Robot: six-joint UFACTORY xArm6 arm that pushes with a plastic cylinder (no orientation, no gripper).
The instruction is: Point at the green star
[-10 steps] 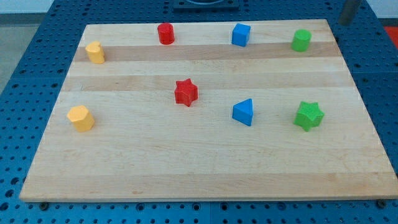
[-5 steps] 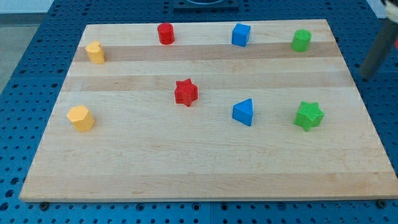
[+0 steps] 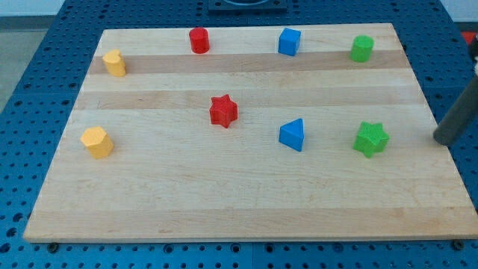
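The green star (image 3: 370,139) lies toward the view's left of my tip (image 3: 443,141), at almost the same level in the view, with a band of bare board (image 3: 246,194) between them; they are near but not touching. My tip sits at the board's edge on the view's right. The rod rises from the tip toward the view's top right and leaves the picture, so it leans away from the star. The rod has nothing to open or close and holds nothing; no block touches it. The blue wedge-shaped block (image 3: 293,134) lies beyond the star on the same line, farther toward the view's left. In my judgement, the coming move is a short, nearly level slide toward the view's left, stopping just short of the star.
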